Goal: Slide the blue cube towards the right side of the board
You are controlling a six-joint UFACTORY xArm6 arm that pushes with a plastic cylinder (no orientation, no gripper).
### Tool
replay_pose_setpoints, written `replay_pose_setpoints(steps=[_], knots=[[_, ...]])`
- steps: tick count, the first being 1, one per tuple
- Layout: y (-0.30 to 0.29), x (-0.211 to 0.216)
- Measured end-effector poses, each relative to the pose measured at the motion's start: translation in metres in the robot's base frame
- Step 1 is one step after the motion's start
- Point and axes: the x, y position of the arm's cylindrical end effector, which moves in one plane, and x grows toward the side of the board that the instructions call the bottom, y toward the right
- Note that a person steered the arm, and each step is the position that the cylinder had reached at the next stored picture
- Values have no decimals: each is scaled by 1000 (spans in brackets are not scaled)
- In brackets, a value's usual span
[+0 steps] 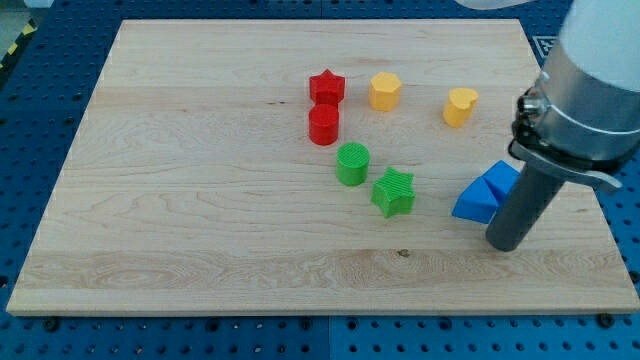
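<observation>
The blue cube (501, 178) sits near the board's right edge, partly hidden behind my rod. A blue triangular block (474, 202) lies against its lower left side. My tip (503, 243) rests on the board just below and to the right of the triangular block, below the cube. The rod rises from it up to the arm's grey body at the view's upper right.
A red star (327, 87) and a red cylinder (323, 125) sit at upper centre. A yellow hexagon (385, 90) and a yellow heart (460, 105) lie to their right. A green cylinder (352, 163) and a green star (394, 192) lie mid-board. The wooden board (200, 200) is ringed by blue table.
</observation>
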Motion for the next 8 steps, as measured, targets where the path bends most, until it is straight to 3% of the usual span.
replay_pose_setpoints(steps=[4, 8], knots=[[57, -73], [-33, -98]])
